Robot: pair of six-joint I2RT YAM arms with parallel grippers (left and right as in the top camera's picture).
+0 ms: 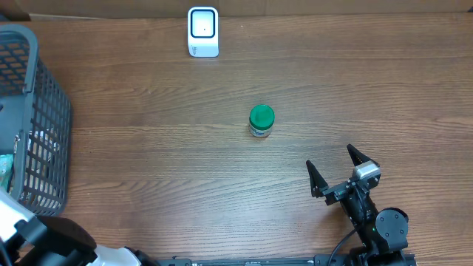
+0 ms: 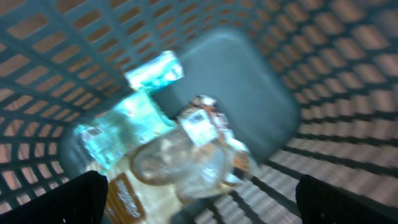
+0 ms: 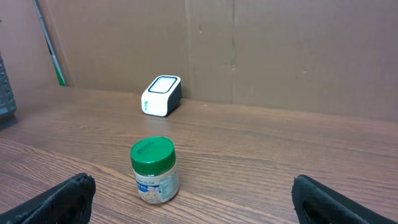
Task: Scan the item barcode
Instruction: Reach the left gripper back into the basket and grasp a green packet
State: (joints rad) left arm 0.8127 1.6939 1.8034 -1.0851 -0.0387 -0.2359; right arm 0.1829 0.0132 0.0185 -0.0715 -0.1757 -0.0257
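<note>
My right gripper (image 1: 329, 157) is spread wide and empty. The green-lidded jar (image 1: 261, 120) stands upright ahead of it, well apart, with the scanner (image 1: 203, 32) beyond. My left gripper (image 2: 214, 200), also spread, hangs over packets (image 2: 124, 121) inside the basket (image 2: 348, 93).

The blurred view looks down into a mesh basket (image 2: 348, 93). Teal packets (image 2: 124, 121) and what seems a clear-wrapped item (image 2: 199, 155) lie inside, and dark fingertips (image 2: 74, 199) sit at the lower corners.
</note>
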